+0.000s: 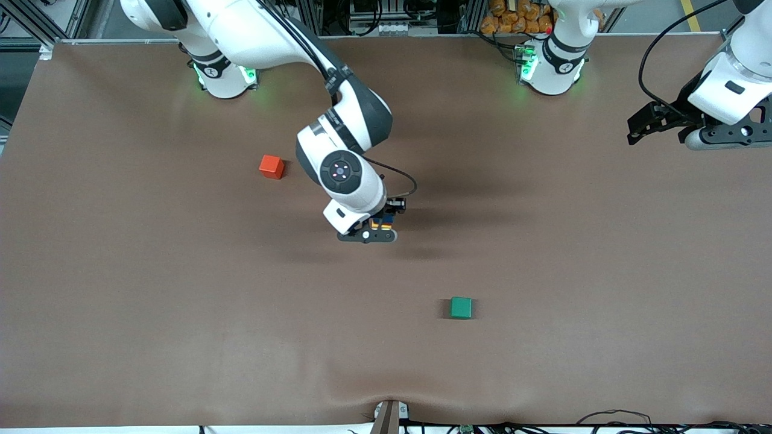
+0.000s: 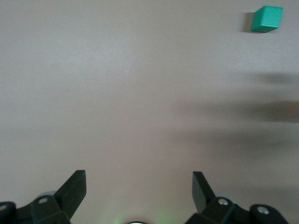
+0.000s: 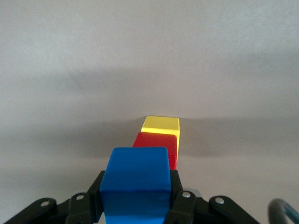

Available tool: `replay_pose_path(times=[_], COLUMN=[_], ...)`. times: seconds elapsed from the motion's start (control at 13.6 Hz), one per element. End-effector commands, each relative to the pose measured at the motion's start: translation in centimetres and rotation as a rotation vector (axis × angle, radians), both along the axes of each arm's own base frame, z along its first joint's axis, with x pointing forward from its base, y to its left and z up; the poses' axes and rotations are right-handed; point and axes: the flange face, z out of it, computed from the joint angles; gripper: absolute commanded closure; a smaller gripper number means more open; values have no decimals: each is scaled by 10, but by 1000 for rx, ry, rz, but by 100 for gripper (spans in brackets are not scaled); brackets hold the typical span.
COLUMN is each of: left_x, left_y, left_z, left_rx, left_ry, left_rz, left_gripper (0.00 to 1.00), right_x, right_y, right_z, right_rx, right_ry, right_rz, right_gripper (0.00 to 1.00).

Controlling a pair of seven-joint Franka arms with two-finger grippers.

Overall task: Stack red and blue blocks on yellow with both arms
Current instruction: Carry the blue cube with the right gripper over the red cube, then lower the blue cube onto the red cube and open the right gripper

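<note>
Even overhead light, soft blurred shadows.

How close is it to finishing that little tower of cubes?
Nearly done. The red block already sits on the yellow cube. The right gripper is shut on the blue block, right above the red one. Left: set it down and release. The left gripper waits open near its base.

My right gripper (image 3: pixel 135 205), clamped on the blue cube (image 3: pixel 135 179), crowds the red cube (image 3: pixel 156 148) and yellow cube (image 3: pixel 161 126) stack at mid-table. Bare table (image 1: pixel 573 253) lies all around it; the orange-red cube (image 1: pixel 271 166) and green cube (image 1: pixel 461 307) sit well apart.
</note>
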Motion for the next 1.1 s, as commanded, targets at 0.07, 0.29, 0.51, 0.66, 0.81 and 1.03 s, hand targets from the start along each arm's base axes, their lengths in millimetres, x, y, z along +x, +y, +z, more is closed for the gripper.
replay_pose_path(times=[0.07,0.29,0.51,0.66,0.81,1.03], left_x=[-4,-3,-2,-1,0,3], left_y=[2,3,5,5,6,6], left_z=[4,5,8,8,7,5], left_rx=[6,6,5,4,4,3], left_ry=[-20,-23,-29,-35,-35,-37], left_rz=[-6,-5,-2,-1,1,0], left_gripper=[0,0,0,0,0,0], right_x=[-3,-6,-5,-4,-2,-2], right_y=[1,1,3,3,4,4], right_z=[-2,-3,-6,-8,-8,-12], right_rx=[-60,-71,-69,-66,-57,-58], right_ry=[43,55,49,43,29,29], right_rz=[-11,-15,-25,-29,-33,-31], right_gripper=[100,100,100,100,93,46])
